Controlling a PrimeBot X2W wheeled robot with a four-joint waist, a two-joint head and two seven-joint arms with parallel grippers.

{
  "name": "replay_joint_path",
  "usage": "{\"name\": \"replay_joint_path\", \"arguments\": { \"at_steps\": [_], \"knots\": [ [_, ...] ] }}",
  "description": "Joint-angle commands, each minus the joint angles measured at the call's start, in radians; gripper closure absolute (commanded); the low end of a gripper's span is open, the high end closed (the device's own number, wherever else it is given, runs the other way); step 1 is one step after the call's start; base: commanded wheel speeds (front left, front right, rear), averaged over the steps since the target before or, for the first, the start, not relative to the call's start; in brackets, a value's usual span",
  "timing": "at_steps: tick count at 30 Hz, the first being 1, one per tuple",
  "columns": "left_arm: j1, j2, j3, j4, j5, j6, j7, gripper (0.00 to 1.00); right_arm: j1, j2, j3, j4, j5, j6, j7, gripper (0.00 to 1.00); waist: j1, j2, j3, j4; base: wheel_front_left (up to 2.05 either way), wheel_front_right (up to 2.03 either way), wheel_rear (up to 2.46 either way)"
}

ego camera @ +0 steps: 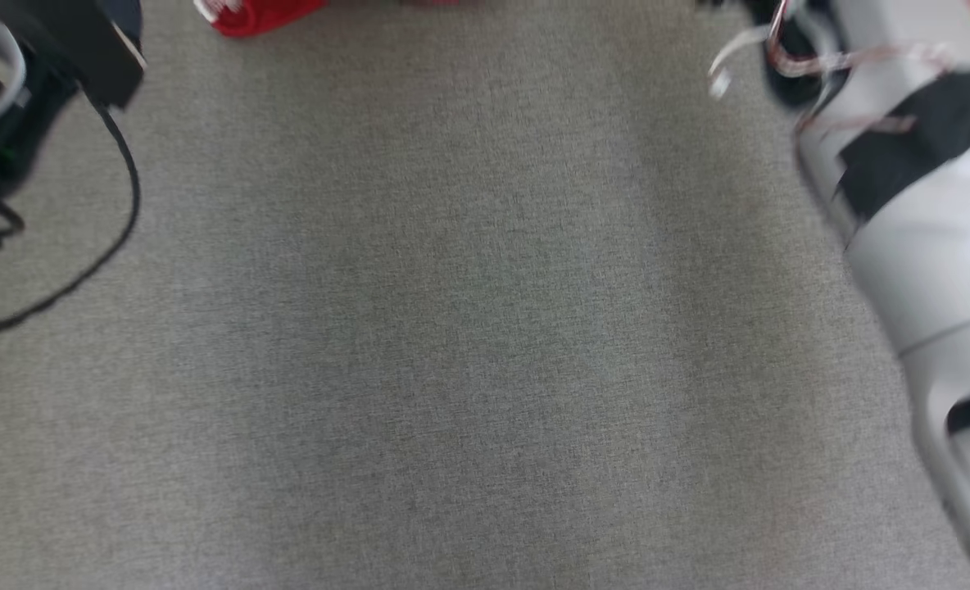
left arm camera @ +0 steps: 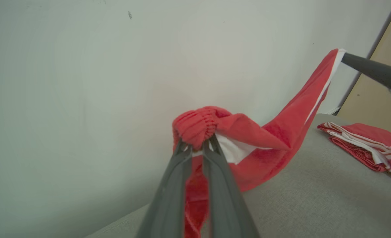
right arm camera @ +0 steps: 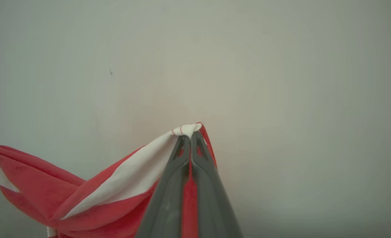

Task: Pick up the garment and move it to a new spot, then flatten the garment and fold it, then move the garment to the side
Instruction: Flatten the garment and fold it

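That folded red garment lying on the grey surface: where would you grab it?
Probably the folded garment by its white-striped edge, coming low along the grey surface from that side: the layers end together there, so one pinch could catch all.

Pale grey forearm [ego camera: 936, 270] with a black band [ego camera: 927, 139], a loose black cable [ego camera: 136, 192], long dark-grey fingers [left arm camera: 169, 201].
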Motion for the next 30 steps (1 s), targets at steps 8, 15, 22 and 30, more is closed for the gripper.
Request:
{"name": "replay_joint_path", "arguments": {
  "at_steps": [8,15,22,30],
  "knots": [
    [0.207,0.022,0.034,-0.08,-0.074,0.002,-0.02,1.0,0.252,-0.063,0.119,-0.146,0.148,-0.001,0.0,1.0,-0.0001,-0.0001,-0.134,0.032,0.0,0.0,0.0],
    [0.461,-0.011,0.124,-0.133,0.005,0.002,-0.019,1.0,0.482,-0.141,0.198,-0.24,0.255,-0.001,0.0,1.0,-0.0001,-0.0001,-0.263,0.061,0.0,0.0,0.0],
    [0.712,-0.084,0.225,-0.153,0.098,0.027,-0.019,1.0,0.68,-0.209,0.304,-0.312,0.304,-0.001,0.0,1.0,-0.0001,-0.0001,-0.386,0.081,0.0,0.0,0.0],
    [0.95,-0.154,0.294,-0.171,0.185,0.046,-0.019,1.0,0.866,-0.286,0.287,-0.413,0.317,-0.001,0.0,1.0,-0.0001,-0.0001,-0.484,0.091,0.0,0.0,0.0]
  ]
}}
